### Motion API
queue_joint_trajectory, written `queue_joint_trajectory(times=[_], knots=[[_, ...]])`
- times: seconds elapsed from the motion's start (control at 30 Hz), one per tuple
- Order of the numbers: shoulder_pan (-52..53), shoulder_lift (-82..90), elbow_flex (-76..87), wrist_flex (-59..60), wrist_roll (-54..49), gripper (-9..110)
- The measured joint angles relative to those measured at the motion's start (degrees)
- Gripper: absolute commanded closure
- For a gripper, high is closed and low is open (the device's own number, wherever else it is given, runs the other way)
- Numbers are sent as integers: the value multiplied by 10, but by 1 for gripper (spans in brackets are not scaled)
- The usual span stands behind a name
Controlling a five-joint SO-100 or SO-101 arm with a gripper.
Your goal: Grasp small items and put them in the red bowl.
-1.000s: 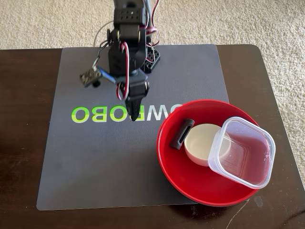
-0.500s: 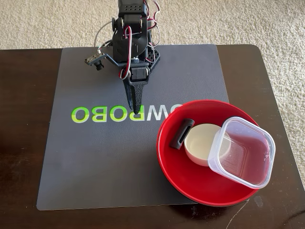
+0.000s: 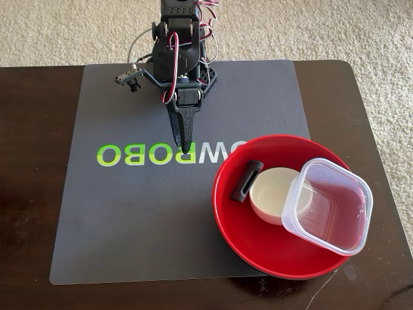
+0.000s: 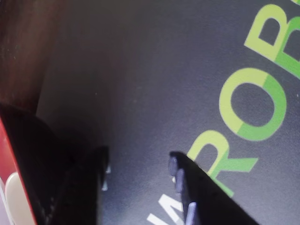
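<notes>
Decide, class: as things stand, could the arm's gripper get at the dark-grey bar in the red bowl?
Probably yes. The dark-grey bar lies uncovered on the red bowl's left side, beside the cream dish, and the gripper hangs nearby over bare mat.

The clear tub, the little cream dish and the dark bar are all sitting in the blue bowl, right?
Not quite: the bowl is red, not blue, as the fixed view shows. The rest holds. The clear tub leans on its right rim, the little cream dish sits in the middle, and the dark bar lies at the left inside.
</notes>
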Motion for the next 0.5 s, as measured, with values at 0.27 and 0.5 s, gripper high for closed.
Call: queue_joint_trajectory(times=[0.27,0.5], knots=[[9,0,24,1,177,85],[68,0,23,-25,-50,101]])
